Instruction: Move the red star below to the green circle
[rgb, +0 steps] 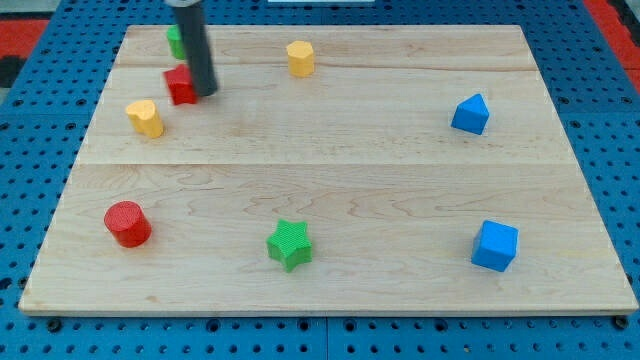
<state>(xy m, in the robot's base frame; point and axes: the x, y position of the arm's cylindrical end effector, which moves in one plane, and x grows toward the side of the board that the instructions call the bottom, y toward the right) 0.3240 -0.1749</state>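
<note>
Touching right side of red star (180, 85), tip (205, 93) of dark rod sits far left on wooden board (330, 170); no jaws on rod, plain end only. Red star lies just near of green circle (175, 40), which rod partly hides. Yellow block (145, 118) near-left of star. Second yellow block (300, 58) far centre. Red cylinder (127, 223) near left. Green star (290, 244) near centre. Two blue blocks (470, 114) (495, 246) on right.
</note>
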